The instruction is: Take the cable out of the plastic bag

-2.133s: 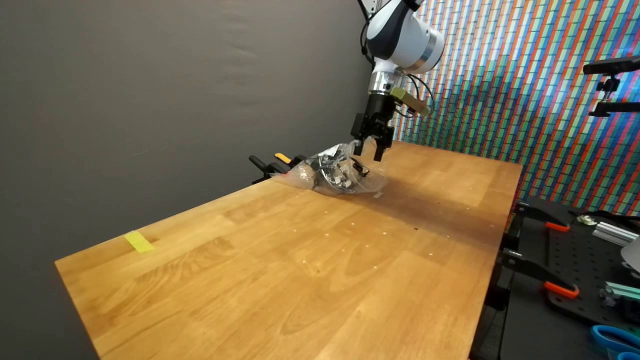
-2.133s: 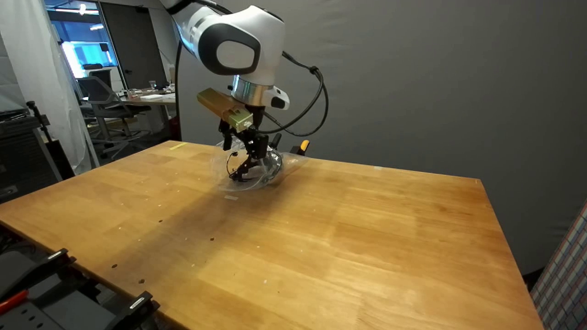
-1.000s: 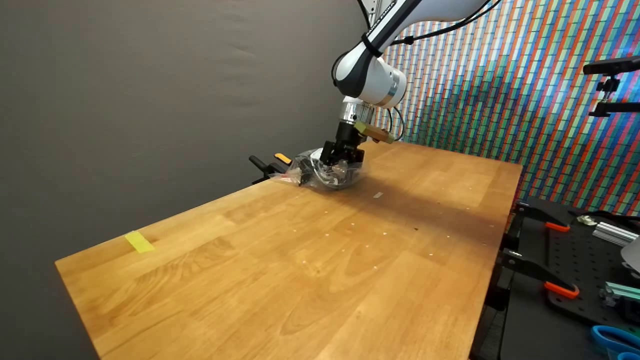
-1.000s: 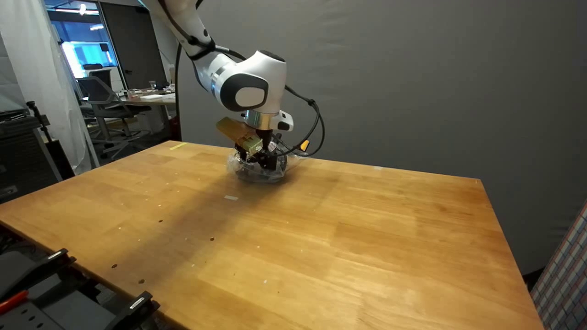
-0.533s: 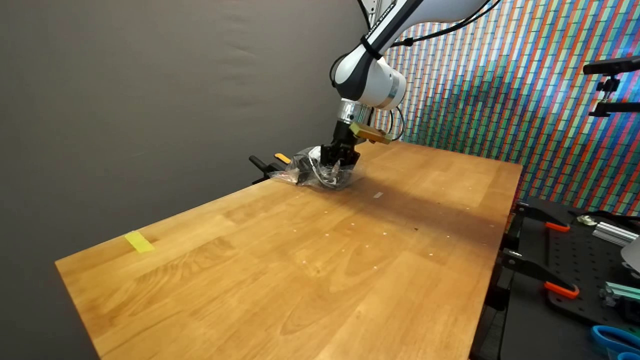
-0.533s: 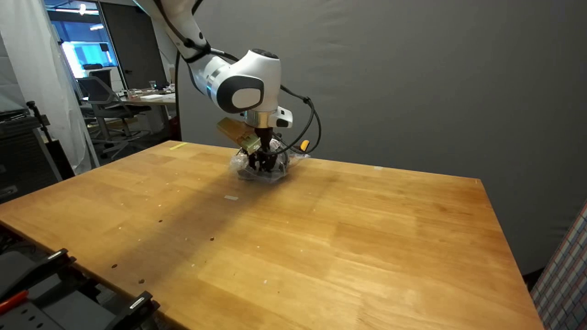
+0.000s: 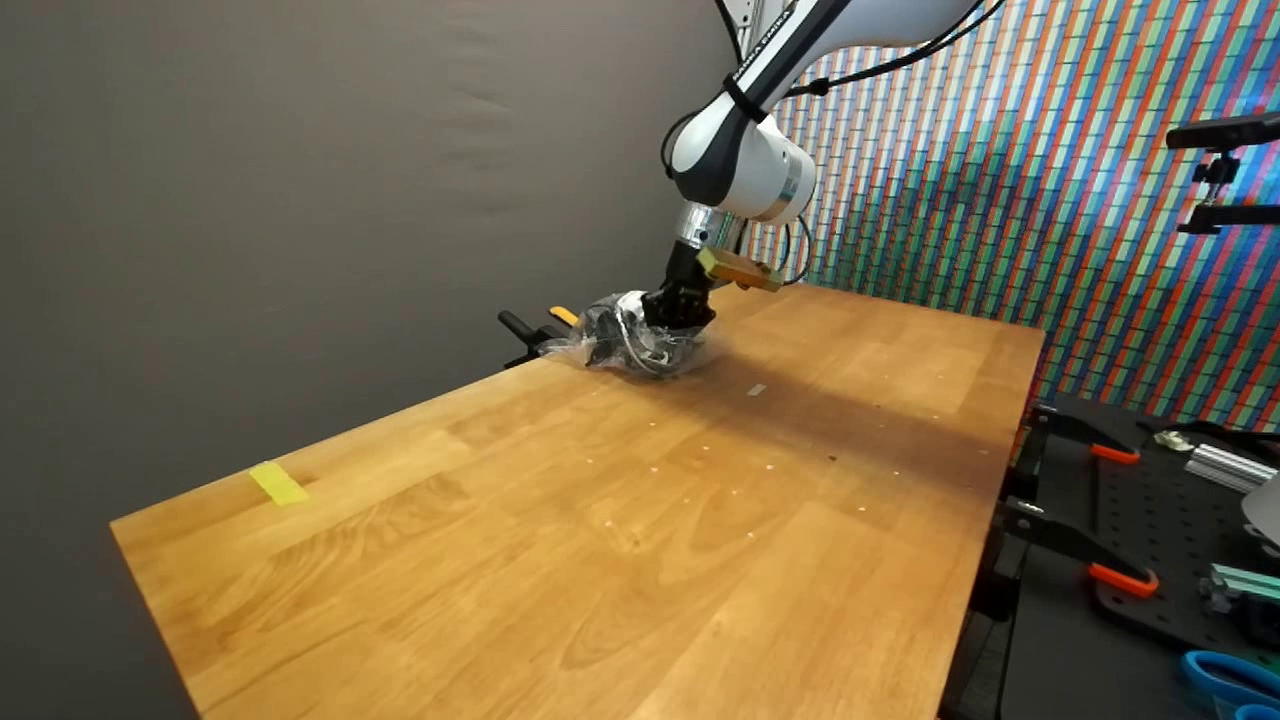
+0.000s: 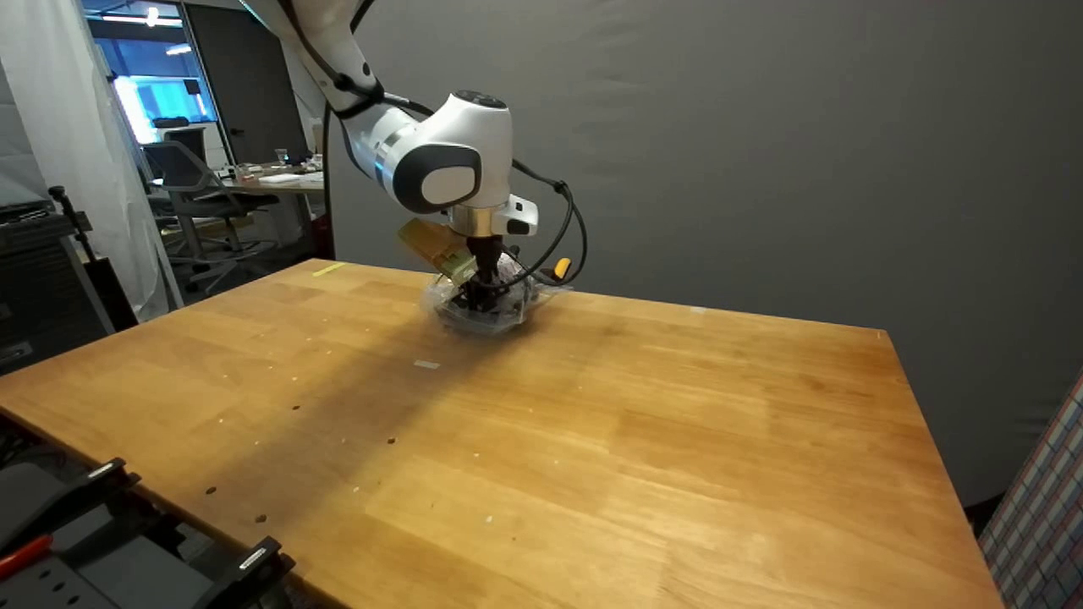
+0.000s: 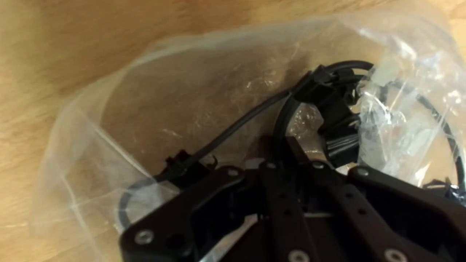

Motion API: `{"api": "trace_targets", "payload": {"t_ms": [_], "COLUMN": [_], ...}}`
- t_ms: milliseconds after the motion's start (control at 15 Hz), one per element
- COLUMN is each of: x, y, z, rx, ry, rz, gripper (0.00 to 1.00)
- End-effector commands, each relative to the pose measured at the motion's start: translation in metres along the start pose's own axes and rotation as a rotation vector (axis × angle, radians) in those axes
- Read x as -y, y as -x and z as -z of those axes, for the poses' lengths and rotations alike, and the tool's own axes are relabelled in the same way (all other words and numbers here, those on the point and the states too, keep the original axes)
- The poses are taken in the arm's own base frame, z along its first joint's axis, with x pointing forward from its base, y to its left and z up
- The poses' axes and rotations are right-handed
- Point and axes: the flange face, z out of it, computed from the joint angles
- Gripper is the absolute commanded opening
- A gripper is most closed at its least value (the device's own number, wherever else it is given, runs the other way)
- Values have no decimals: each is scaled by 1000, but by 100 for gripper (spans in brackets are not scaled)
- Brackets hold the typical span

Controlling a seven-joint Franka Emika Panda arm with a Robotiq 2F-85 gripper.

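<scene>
— Please tell me, where exactly is the cable (image 9: 285, 114)?

— It is inside the plastic bag (image 9: 164, 94); the film is clear, so in the wrist view I see the black loops through it, with small black blocks (image 9: 315, 91) along them; in a part of the bag the film is crumpled and shines strongly;

— And the gripper (image 9: 293, 156), does it hold something?

— Its jaws are drawn together on a piece of the cable, which runs in at their tips; black lies against black in this place, so whether some film is pinched also, I cannot tell;

— How does the arm (image 7: 745, 165) stand?

— It reaches down from above; a yellowish-brown block (image 7: 740, 268) is mounted near its lower end; in both exterior views the gripper is low, among the folds of the bag, and the bag itself lies on the wooden table (image 7: 600, 560), near the edge which runs along the dark grey backdrop (image 7: 350, 250);

— What is close by?

— A black and yellow clamp (image 7: 534, 340) is just beside the bag, at this same edge; a strip of yellow tape (image 7: 279, 484) is stuck farther along it, well apart from the bag;

— And at the opposite edge?

— There I see two clamps with orange ends (image 7: 1122, 580), and a black board with holes (image 7: 1150, 520) near them; in an exterior view an office chair (image 8: 182, 169) stands in the background, well apart from the table
</scene>
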Motion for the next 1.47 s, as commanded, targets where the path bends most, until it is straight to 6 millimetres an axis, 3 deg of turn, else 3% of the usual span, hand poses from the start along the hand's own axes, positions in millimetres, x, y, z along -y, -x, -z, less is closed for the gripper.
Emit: {"api": "trace_targets", "payload": {"t_ms": [0, 400, 733, 933, 1400], "x": [-3, 22, 55, 67, 91], "y": [13, 44, 100, 123, 180], "z": [-9, 0, 3, 8, 36], "rx": [-16, -10, 77, 82, 28], "ry": [-9, -19, -11, 2, 28], "rz": [-12, 27, 54, 62, -9], "gripper": [11, 8, 9, 9, 9]}}
